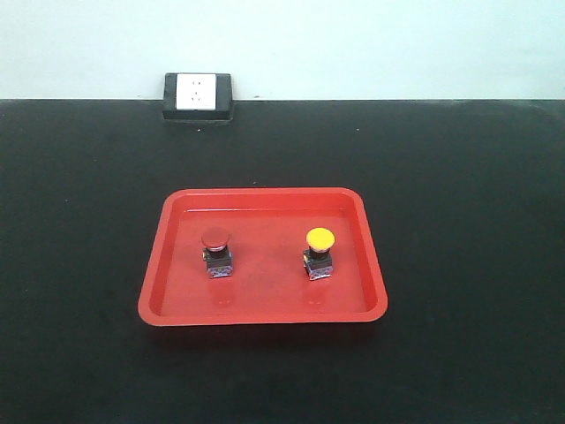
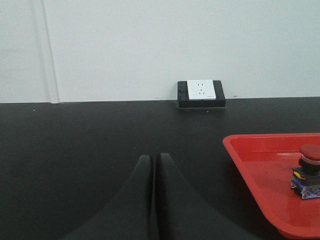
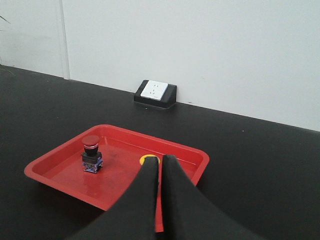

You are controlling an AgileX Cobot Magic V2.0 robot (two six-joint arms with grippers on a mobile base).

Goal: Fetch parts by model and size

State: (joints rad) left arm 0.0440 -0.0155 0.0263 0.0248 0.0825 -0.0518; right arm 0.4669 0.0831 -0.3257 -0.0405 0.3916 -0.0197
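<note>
Matte black table (image 1: 459,177) carries a glossy red rectangular plastic tray (image 1: 154,283); red-capped mushroom push button (image 1: 215,251) at 9 o'clock, yellow-capped one (image 1: 320,252) at 3. Left claw (image 2: 153,165) and right claw (image 3: 161,167) pressed together.

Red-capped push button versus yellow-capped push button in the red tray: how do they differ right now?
The red-capped mushroom push button stands in the left half of the red plastic tray; the yellow-capped mushroom push button stands in the right half. The right gripper hides most of the yellow one; the red one shows fully. Both stand upright on dark bases, untouched.
</note>
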